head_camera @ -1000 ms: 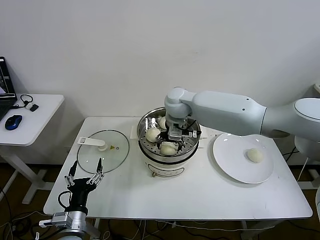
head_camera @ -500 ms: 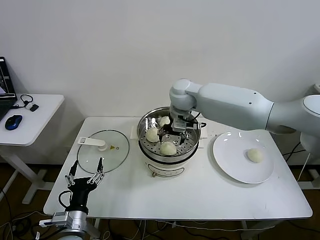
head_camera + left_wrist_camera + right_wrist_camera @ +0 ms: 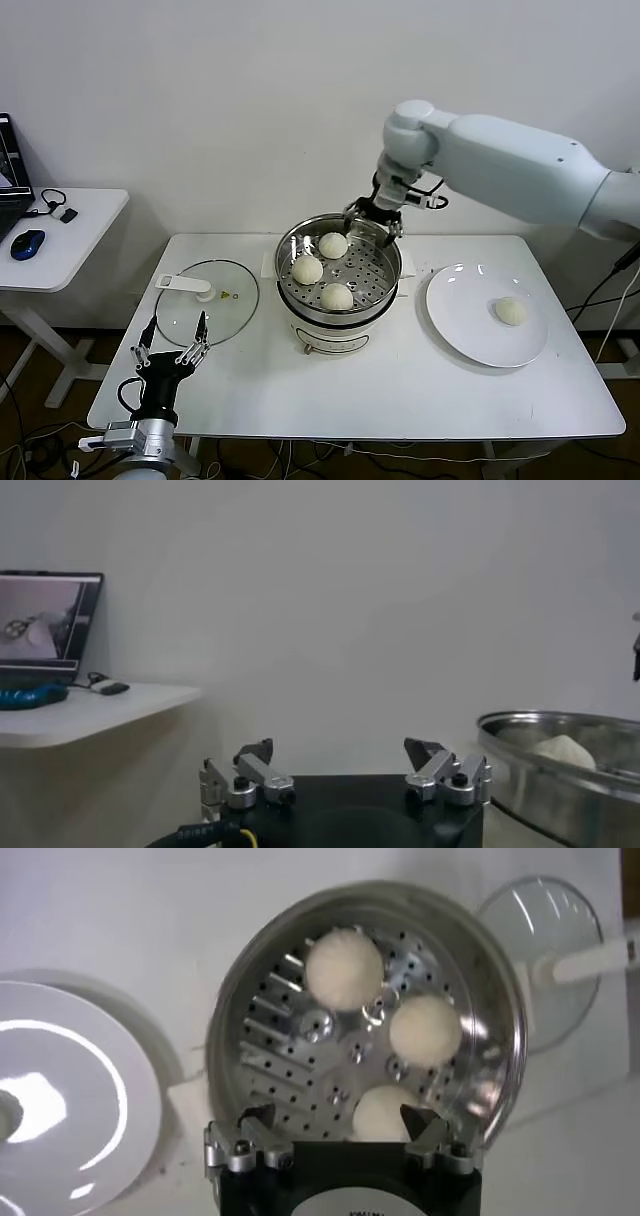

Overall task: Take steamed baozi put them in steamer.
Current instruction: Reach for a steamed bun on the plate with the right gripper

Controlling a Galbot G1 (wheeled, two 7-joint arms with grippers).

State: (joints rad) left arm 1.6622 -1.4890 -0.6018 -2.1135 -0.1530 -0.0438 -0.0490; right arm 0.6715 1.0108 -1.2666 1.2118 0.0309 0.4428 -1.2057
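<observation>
The steel steamer [image 3: 284,262] stands mid-table on its white base. Three cream baozi lie on its perforated tray: one at the back [image 3: 333,244], one on the left [image 3: 307,269], one at the front [image 3: 337,296]. A fourth baozi [image 3: 511,311] lies on the white plate [image 3: 460,300] to the right. My right gripper [image 3: 372,215] hangs open and empty above the steamer's far rim. Its wrist view looks down on the steamer [image 3: 230,1018] and the three baozi [image 3: 345,966], with the right gripper [image 3: 340,1123] over them. My left gripper [image 3: 170,345] is open and parked low at the table's front left.
A flat glass lid [image 3: 207,302] with a white handle lies left of the steamer. A small side table [image 3: 70,235] with a blue mouse stands at far left. The left wrist view shows the left gripper [image 3: 340,750] and the steamer's rim [image 3: 560,780].
My right gripper has risen out of the steamer and moved back and to the right. It is open and empty, and three baozi now show uncovered on the tray.
</observation>
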